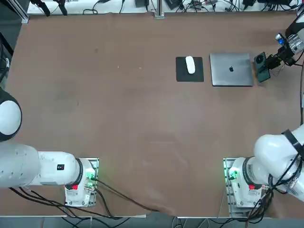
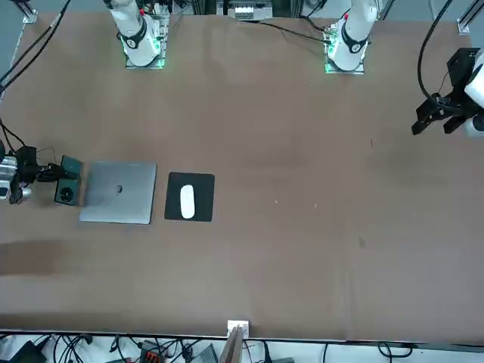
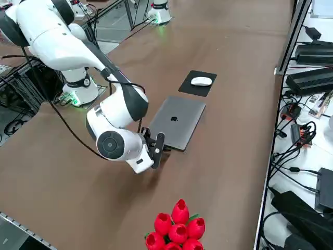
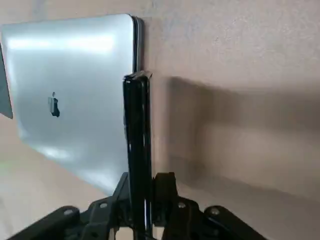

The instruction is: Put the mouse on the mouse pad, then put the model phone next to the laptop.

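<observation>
Seeing white oval mouse (image 1: 190, 65) sitting on flat black mouse pad (image 1: 181, 74). Seeing silver laptop (image 1: 231, 69) lying closed, logo up, pad just beside it. On its other side, I'm holding dark greenish model phone (image 1: 261, 67) on edge in right gripper (image 4: 140, 182), near laptop.

Brown table (image 1: 133, 123): black pad (image 1: 183, 75) lying flat; silver laptop (image 1: 231, 78) closed, logo up, just right of pad, narrow gap between.

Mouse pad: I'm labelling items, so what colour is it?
Plain black mouse pad, clearest in the top view.
</observation>
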Controlling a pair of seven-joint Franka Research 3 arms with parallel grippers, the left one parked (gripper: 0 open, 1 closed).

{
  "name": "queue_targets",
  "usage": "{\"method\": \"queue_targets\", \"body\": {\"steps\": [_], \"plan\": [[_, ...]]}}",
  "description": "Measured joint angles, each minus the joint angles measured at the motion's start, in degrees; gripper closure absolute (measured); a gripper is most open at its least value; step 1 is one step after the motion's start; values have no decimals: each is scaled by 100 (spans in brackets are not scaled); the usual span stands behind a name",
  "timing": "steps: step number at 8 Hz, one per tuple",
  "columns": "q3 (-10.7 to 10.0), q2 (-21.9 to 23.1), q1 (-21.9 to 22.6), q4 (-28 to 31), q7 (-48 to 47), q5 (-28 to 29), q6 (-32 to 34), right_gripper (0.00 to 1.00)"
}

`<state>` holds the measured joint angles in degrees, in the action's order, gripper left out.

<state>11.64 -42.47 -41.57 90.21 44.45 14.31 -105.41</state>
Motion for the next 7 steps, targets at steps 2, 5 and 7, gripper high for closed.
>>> {"method": "queue_targets", "body": {"steps": [2,5,7], "plan": [[0,-108,10,-34,65,-134,-38,84],[0,-217,11,-112,92,-207,-42,71],[-6,-216,11,-243,105,-249,-64,36]]}}
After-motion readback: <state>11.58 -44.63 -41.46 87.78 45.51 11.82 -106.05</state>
